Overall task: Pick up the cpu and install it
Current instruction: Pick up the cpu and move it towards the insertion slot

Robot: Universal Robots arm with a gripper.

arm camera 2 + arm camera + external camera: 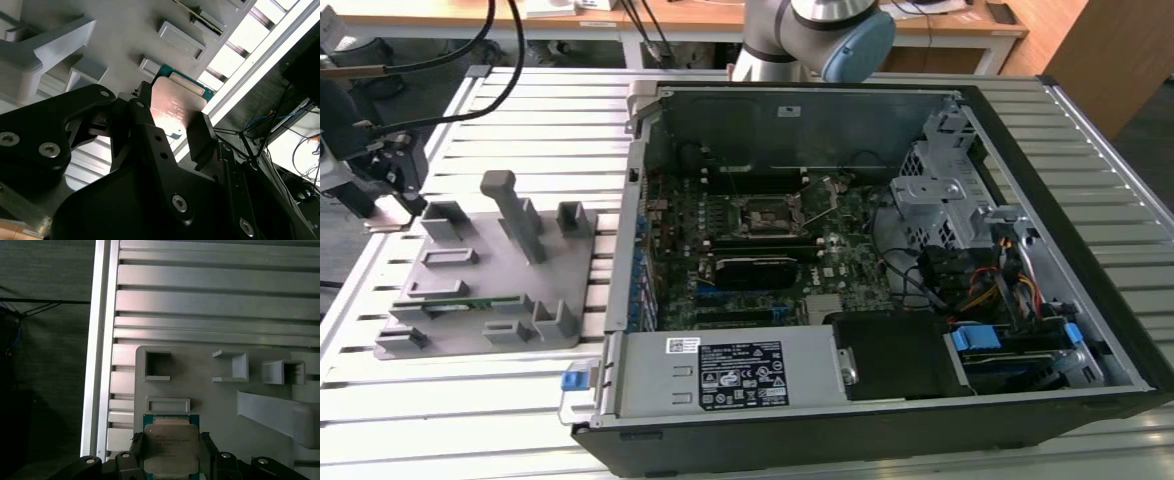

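The cpu [171, 444] is a flat square chip with a silvery metal top and a green rim. It sits between the two black fingers of my gripper [172, 452], which is shut on its opposite edges. In the second wrist view the cpu [175, 102] is held well above the table, beside the grey fixture plate [125, 35], with my gripper [172, 117] clamped around it. In the exterior view my gripper [384, 175] hangs at the far left, beside the fixture plate [494, 290]. The black square socket [767, 213] lies on the motherboard inside the open computer case [1067, 250].
The fixture plate carries several raised grey holders and a tall post [514, 215]. A narrow green circuit strip [460, 300] rests in one of its slots. The slatted metal table [454, 400] has an edge rail [97, 365] close to the gripper. Cables and a power supply [727, 375] fill the case.
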